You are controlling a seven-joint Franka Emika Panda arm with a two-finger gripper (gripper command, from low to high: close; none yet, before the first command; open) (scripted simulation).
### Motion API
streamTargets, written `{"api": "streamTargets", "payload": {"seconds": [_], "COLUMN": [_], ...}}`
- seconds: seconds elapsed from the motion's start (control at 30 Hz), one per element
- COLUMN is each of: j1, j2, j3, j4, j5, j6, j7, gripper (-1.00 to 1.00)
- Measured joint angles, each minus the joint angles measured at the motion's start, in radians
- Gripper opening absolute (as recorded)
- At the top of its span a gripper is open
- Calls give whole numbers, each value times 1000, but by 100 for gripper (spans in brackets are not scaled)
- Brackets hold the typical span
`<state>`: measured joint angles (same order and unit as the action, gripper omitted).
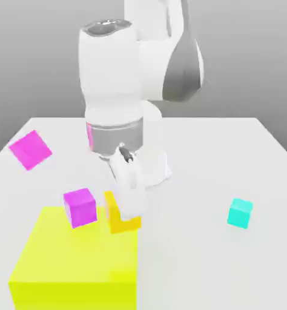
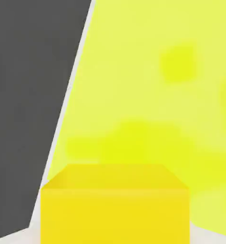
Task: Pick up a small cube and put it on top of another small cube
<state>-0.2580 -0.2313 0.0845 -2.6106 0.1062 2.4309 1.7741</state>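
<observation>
Sim scene: bare white table (image 1: 218,151), grey backdrop

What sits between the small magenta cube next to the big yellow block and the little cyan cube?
In the exterior view, the small yellow-orange cube and the robot's gripper at it lie between the near magenta cube and the cyan cube.

Glossy white rounded arm (image 1: 112,72), dark grey joint cap, silver wrist band — white hand below
</observation>
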Motion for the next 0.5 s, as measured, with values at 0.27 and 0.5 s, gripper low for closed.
{"api": "streamTargets", "payload": {"seconds": [0.27, 0.5], "j1": [-99, -105], "j2": [-173, -71], "j3": [-97, -96], "j4": [-130, -180], "j5": [-103, -108], "j6": [-89, 60], "j7": [-178, -180], "gripper": [-100, 100]}}
